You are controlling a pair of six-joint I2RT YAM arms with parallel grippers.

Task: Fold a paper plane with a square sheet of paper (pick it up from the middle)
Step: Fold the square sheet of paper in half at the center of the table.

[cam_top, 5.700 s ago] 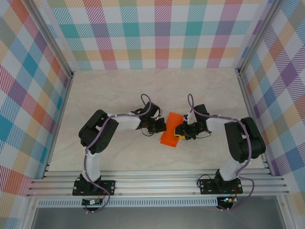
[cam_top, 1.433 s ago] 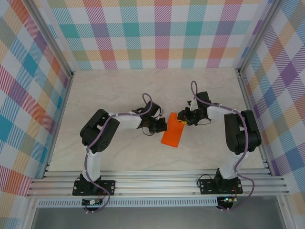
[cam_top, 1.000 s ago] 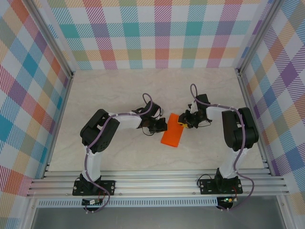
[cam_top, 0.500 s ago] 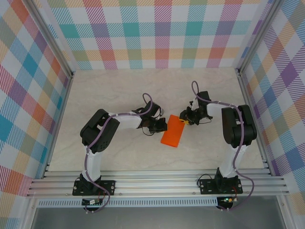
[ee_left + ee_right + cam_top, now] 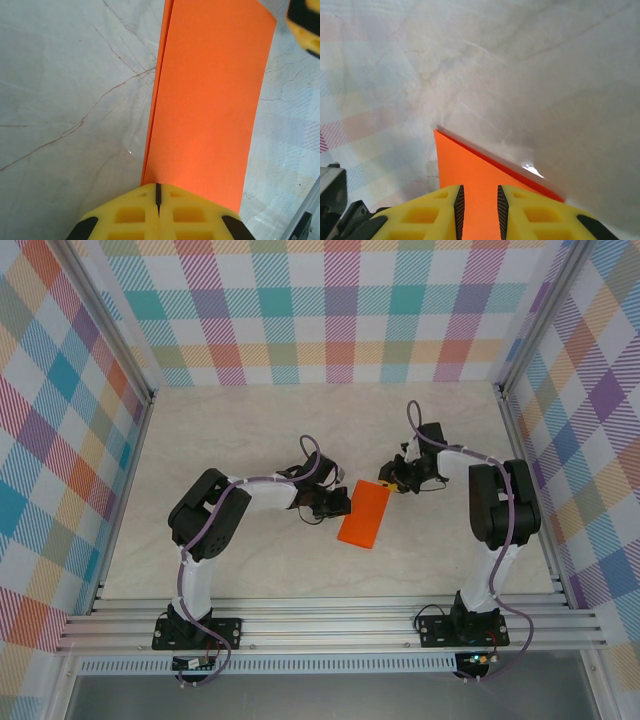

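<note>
Two grippers work the square sheet of paper (image 5: 364, 514), folded to narrow orange strip, flat on table (image 5: 250, 440) mid-workspace.

Top view: left gripper (image 5: 340, 503) at strip's left long edge, right gripper (image 5: 393, 480) at far right corner.

Left wrist: fingers clenched, tips on sheet edge; pinch or mere press unclear. Doubled layers plain here, lost in overhead shot.

Right wrist: jaws slightly parted over corner, grasping nothing.

Paper likely light, limp, slippery on smooth tabletop; best taken by edge or corner.
</note>
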